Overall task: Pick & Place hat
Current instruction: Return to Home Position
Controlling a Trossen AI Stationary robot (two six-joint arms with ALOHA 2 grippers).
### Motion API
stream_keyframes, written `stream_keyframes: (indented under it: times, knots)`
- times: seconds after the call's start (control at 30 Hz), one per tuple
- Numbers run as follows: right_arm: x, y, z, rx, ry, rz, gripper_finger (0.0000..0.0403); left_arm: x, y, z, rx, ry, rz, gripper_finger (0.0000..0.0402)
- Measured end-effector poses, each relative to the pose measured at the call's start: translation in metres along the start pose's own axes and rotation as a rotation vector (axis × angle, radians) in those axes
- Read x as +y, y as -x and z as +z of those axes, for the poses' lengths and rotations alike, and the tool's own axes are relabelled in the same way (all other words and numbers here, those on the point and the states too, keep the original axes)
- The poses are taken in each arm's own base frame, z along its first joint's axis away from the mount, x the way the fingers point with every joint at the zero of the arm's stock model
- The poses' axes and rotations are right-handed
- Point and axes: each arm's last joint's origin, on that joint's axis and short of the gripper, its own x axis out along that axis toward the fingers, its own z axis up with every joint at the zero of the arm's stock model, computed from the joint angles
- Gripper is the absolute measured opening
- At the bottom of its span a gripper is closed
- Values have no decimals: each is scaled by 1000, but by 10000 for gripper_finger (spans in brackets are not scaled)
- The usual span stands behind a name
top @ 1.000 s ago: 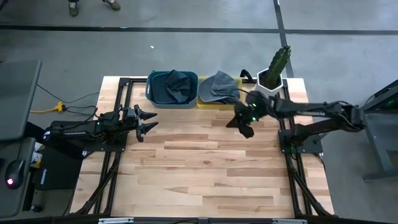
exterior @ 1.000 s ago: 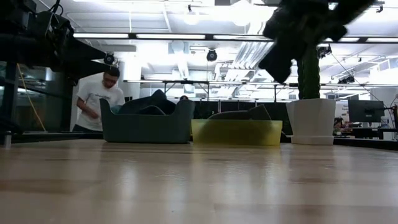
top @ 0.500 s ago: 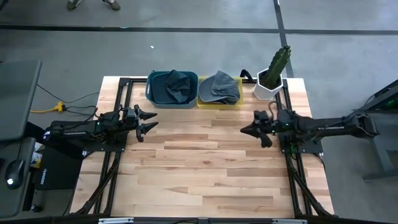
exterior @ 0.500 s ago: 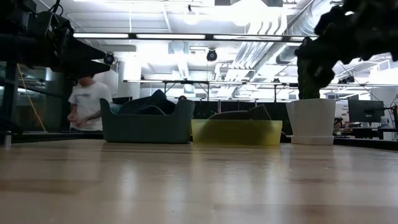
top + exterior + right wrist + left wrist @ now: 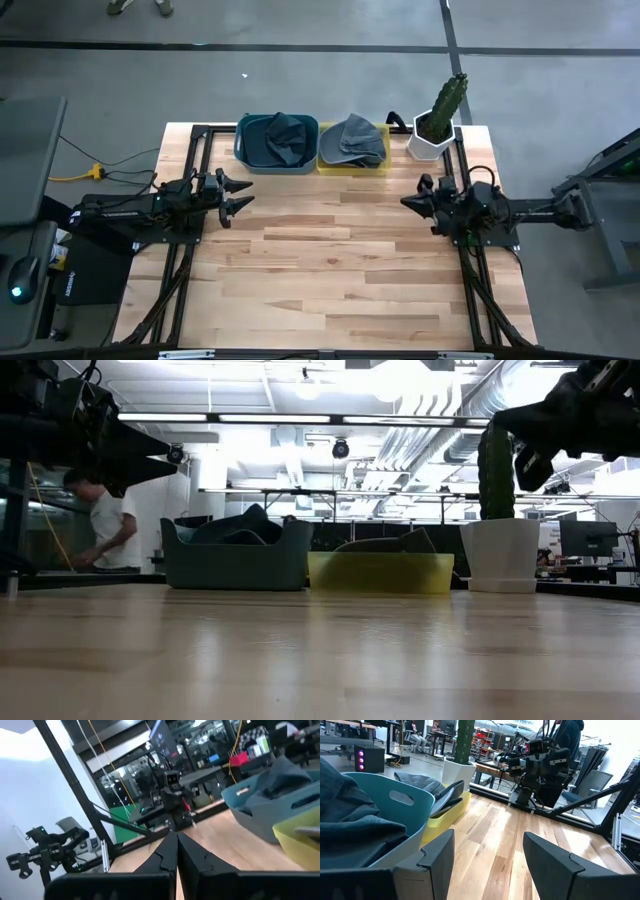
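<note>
We observe the left pincer [image 5: 243, 194] open above the bench [image 5: 330, 270] left edge; the right pincer [image 5: 408, 202], fingertips pressed together, above the right edge; the blue cap [image 5: 282, 138] lies in the blue bin [image 5: 241, 150]; the gray cap [image 5: 352, 138] lies in the yellow bin [image 5: 350, 168].

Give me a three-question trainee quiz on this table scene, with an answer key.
1. True or false: a gray fabric cap lies in the yellow plastic bin.
2. Of the left end effector and the right end effector, which is open? A) left only B) right only C) both
3. Fill in: the bin nearest the white pot holding a green cactus is the ____ one.
Key: 1 true; 2 A; 3 yellow.
</note>
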Motion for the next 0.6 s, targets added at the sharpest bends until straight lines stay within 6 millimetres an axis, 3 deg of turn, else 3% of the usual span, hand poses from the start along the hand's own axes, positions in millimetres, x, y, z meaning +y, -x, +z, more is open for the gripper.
stream_keyframes:
  times: [0.3, 0.6]
  knots:
    - [4, 4, 4, -46, 36, 29, 0, 0, 0, 0, 0, 0, 0, 213]
    - [6, 6, -9, 52, 84, -26, 0, 0, 0, 0, 0, 0, 0, 213]
